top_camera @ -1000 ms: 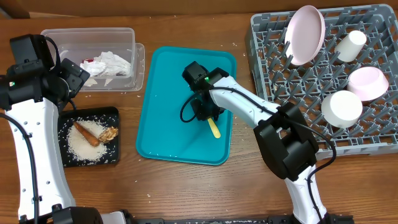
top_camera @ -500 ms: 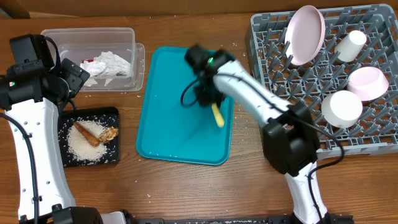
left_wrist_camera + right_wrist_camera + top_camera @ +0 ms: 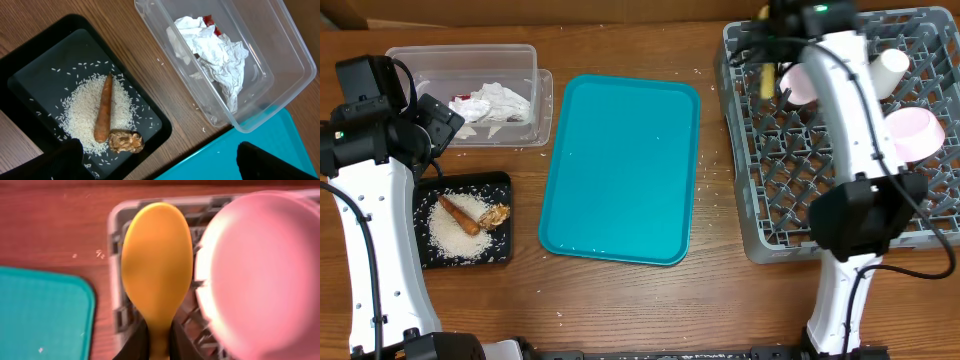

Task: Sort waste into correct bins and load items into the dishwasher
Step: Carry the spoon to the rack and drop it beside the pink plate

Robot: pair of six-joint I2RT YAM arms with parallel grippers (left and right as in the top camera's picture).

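Note:
My right gripper (image 3: pixel 768 62) is shut on the handle of the small yellow spoon (image 3: pixel 766 83), holding it above the far-left corner of the grey dishwasher rack (image 3: pixel 790 170). In the right wrist view the spoon's bowl (image 3: pixel 156 255) points away from the gripper (image 3: pixel 159 345), with the pink plate (image 3: pixel 265 275) close on its right. The plate (image 3: pixel 802 84), white cup (image 3: pixel 892 70) and pink bowl (image 3: pixel 912 130) stand in the rack. My left gripper (image 3: pixel 160 170) hangs open over the gap between the black tray (image 3: pixel 45 65) and the clear tub (image 3: pixel 280 90).
The tub holds a crumpled napkin (image 3: pixel 215 55) and a red wrapper (image 3: pixel 209 20). On the black tray lie a carrot stick (image 3: pixel 103 117), a brown chunk (image 3: pixel 126 141) and rice (image 3: pixel 80 110). The teal tray (image 3: pixel 620 170) lies mid-table with nothing on it. My right arm crosses the rack.
My right arm lifted the yellow spoon off the teal tray and swung it right and back to the rack's far-left corner. The left arm has not moved.

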